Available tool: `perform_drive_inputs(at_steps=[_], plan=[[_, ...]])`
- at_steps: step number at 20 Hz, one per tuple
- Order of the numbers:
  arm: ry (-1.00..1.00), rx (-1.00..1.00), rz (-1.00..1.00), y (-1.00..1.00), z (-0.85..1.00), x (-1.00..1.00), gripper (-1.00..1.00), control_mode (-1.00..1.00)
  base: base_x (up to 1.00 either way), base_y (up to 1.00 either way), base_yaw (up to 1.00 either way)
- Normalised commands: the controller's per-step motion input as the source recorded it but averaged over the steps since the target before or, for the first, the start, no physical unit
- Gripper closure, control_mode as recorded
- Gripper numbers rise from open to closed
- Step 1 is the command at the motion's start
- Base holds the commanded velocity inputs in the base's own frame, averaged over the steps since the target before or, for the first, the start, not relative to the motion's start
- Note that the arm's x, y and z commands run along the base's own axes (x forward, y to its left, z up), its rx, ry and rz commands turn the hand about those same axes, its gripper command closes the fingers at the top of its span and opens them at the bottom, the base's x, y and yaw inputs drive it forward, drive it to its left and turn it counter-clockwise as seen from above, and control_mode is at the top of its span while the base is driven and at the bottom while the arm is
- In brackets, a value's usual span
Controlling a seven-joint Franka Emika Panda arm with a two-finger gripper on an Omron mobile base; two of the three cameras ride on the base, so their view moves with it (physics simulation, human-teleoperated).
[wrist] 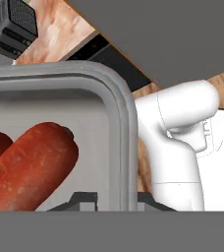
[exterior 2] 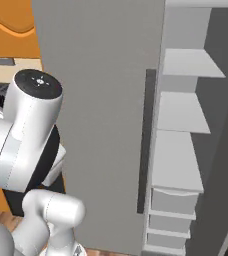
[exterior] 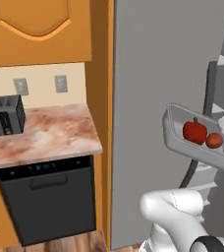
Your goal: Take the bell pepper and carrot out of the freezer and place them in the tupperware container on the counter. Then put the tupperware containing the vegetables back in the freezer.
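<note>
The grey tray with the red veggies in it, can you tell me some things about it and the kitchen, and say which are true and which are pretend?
1. The tupperware container is up in the air beside the freezer. True.
2. The bell pepper and carrot lie inside the container. True.
3. The container sits on the counter. False: it is off the counter, held up near the open freezer.
4. The toaster stands on the counter. True.
5. The freezer shelves are full of food. False: the shelves in view are bare.
</note>
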Motion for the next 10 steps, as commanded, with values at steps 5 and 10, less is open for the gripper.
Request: perform_drive_inputs(at_steps=[5, 10], plan=[[0.0, 0.0, 0.0, 0.0, 0.0, 0.0, 1.0, 1.0, 0.17, -1.0, 0.0], [0.0, 0.0, 0.0, 0.0, 0.0, 0.0, 1.0, 1.0, 0.34, -0.78, 0.0]])
